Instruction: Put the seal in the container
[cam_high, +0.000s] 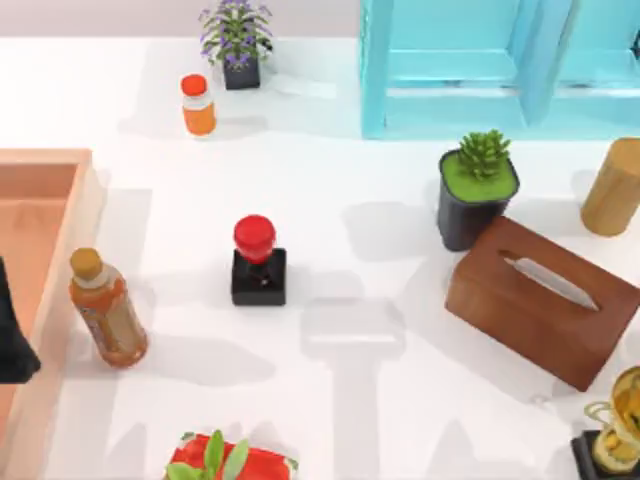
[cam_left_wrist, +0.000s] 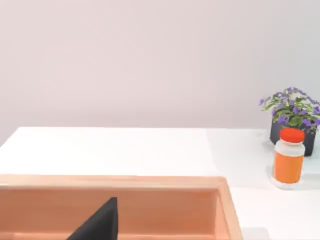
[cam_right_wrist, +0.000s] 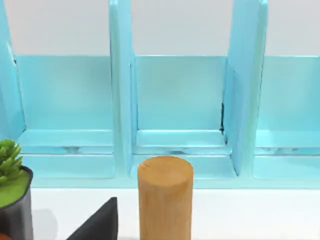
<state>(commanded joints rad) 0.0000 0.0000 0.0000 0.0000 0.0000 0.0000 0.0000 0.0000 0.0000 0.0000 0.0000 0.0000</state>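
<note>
Standing upright on white table, seal sits near middle, red knob over black block, touching nothing. My left gripper hangs at far left edge over container, well apart from seal; iced-tea bottle stands between them, just outside container wall. Whether my left fingers are apart or together, cannot tell. In left wrist view, dark fingertip shows above container's inner wall. Right arm parked near turquoise shelf unit.
</note>
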